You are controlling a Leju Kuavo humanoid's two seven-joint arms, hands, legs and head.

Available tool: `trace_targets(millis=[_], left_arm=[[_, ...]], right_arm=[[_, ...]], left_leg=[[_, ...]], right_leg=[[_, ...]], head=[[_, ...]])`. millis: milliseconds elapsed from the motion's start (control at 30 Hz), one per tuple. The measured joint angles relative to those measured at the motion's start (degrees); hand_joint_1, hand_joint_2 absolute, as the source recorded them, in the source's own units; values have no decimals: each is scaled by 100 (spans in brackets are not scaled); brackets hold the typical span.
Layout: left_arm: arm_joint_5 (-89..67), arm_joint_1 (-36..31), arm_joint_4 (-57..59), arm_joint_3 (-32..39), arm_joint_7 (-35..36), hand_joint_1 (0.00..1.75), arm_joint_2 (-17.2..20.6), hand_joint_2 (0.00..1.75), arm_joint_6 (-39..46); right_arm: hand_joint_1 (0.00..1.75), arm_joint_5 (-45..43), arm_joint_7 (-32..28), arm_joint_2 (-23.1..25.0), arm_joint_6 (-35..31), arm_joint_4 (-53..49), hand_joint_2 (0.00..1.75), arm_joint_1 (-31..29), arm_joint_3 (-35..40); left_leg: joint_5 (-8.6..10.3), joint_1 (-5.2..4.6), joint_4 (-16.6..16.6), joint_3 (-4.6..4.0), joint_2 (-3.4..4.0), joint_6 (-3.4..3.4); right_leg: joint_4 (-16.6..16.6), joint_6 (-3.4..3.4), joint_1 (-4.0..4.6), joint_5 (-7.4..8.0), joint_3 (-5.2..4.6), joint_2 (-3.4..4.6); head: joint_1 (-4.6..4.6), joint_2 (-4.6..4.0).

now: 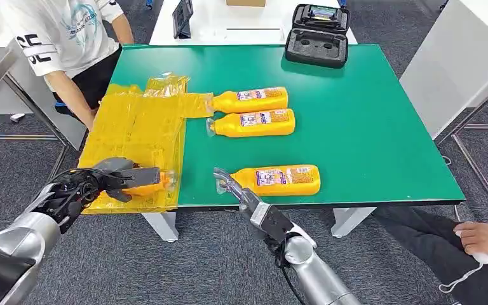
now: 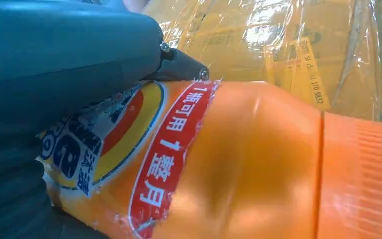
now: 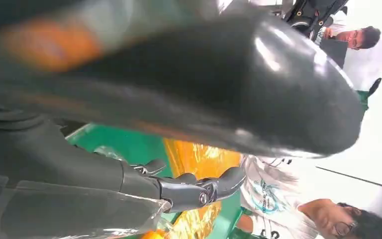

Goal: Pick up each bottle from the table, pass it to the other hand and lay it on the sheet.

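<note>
Green table (image 1: 368,114) is carrying the yellow sheet (image 1: 133,127) at 9 o'clock. Three bottles (image 1: 278,179) are lying around centre, one at 6 by the near edge. Left hand (image 1: 111,178) is clamping a fourth bottle (image 2: 238,164) over the sheet's near end. Right hand (image 1: 238,190) is high above the near bottle, fingers apart, gripping nothing. Bottles look rigid, slick, likely weighty; grab mid-body, not the film-wrapped cap.

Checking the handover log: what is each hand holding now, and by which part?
Left hand grips an orange bottle around its labelled body, over the yellow sheet. Right hand holds nothing, fingers high above the nearest bottle.
</note>
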Motion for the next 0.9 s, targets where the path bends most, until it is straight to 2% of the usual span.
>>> trace_targets(millis=[233, 267, 300, 333, 533, 567, 900], left_arm=[[-2, 1, 11, 6, 77, 175, -77, 175, 52], [-2, 2, 18, 7, 77, 164, -79, 175, 70], [-2, 2, 22, 11, 70, 72, -79, 175, 77], [-7, 2, 24, 11, 61, 28, -79, 175, 76], [-50, 13, 26, 39, -2, 28, -96, 175, 79], [-55, 15, 26, 42, -2, 0, -103, 175, 79], [-136, 16, 26, 92, 66, 0, -284, 175, 98]], right_arm=[[0, -35, 29, 46, -7, 133, 0, -200, 2], [0, -35, 22, 46, -11, 144, 0, -192, 2], [0, -33, 20, 46, -15, 155, 0, -184, 2], [0, -30, 13, 46, -19, 164, 0, -179, 6], [0, -28, 11, 72, -57, 190, 0, -182, 11], [0, -28, 18, 81, -57, 192, 0, -182, 11], [0, 2, 190, 131, -208, 192, 0, -200, 9]], left_leg=[[2, 0, 0, 2, -5, -1], [2, 0, 0, 1, -5, -1], [2, 0, 0, 1, -4, -1], [2, 0, 0, 1, -4, -1], [2, 0, 0, 2, -5, -1], [2, 0, 0, 3, -5, -1], [4, 0, 0, 4, -6, -2]], right_leg=[[0, 0, 0, 0, 2, -2], [0, 0, 0, 0, 2, -2], [0, 0, 0, 0, 2, -2], [0, 0, 0, 0, 2, -2], [0, 0, 0, 0, 2, -2], [0, 0, 0, 0, 2, -2], [0, 0, -1, 1, 3, -2]], head=[[-2, 0], [0, 0], [0, 0], [-2, 0], [-2, 0], [-2, 0], [0, 0]])
